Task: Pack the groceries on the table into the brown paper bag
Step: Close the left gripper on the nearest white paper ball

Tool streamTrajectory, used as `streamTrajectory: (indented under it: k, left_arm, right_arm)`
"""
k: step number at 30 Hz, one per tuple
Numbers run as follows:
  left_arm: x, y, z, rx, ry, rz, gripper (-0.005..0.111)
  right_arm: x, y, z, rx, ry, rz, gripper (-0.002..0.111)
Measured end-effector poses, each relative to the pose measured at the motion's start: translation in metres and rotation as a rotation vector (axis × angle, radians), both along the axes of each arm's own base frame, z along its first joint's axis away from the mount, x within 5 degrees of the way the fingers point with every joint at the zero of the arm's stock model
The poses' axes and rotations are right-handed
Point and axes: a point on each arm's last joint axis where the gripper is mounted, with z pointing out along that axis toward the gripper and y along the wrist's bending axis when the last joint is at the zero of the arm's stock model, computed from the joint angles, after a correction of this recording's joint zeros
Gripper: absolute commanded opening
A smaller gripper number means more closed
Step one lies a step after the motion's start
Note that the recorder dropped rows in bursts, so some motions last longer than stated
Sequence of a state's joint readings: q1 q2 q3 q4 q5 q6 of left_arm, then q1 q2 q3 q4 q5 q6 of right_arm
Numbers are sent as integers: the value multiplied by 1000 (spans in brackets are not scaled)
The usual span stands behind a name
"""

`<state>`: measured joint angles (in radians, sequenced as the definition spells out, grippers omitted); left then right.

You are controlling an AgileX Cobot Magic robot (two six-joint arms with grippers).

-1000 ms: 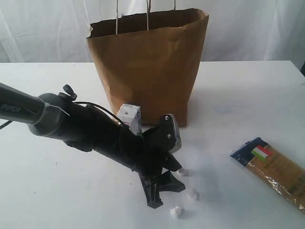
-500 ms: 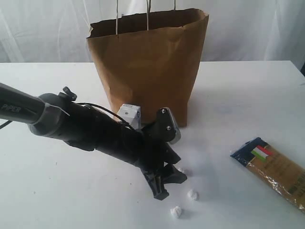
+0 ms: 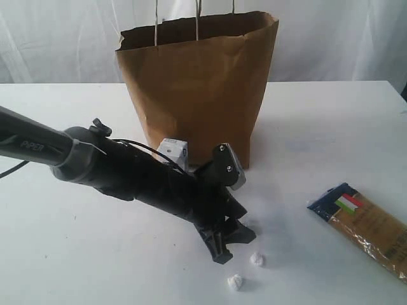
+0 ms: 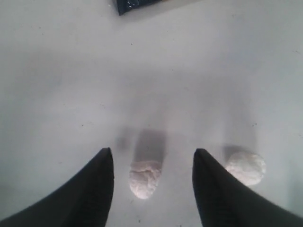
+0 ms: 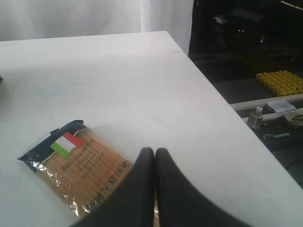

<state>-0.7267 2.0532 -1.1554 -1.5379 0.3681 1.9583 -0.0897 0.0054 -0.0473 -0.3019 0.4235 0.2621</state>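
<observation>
Two white lumps (image 4: 144, 177) sit low in frame on the table (image 4: 151, 71), one between the spread-apart jaws of the left gripper (image 4: 152, 152); right gripper (image 5: 155, 153) pressed together beside the pasta packet (image 5: 75, 170).

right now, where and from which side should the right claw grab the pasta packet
Likely across the narrow width of the pasta packet, near its middle, from above: it lies flat on the table, long and slim, long edges free. The right claw is shut; open it first.
</observation>
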Motion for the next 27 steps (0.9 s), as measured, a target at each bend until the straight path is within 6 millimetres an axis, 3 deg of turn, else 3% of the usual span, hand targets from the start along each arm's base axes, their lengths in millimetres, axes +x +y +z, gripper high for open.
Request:
streamTrajectory:
  k: [4, 6, 11, 19, 27]
  left_arm:
    - [3, -3, -1, -7, -2, 1, 52]
    - [3, -3, 0, -8, -2, 1, 42]
    - [4, -3, 0, -9, -3, 1, 1]
    - [4, -4, 1, -12, -7, 1, 0]
    - [0, 0, 49, -69, -107, -20, 0]
  right_arm:
    - [0, 0, 0, 0, 0, 0, 0]
    - [0, 0, 0, 0, 0, 0, 0]
    - [0, 0, 0, 0, 0, 0, 0]
    - [0, 0, 0, 0, 0, 0, 0]
    - [0, 0, 0, 0, 0, 0, 0]
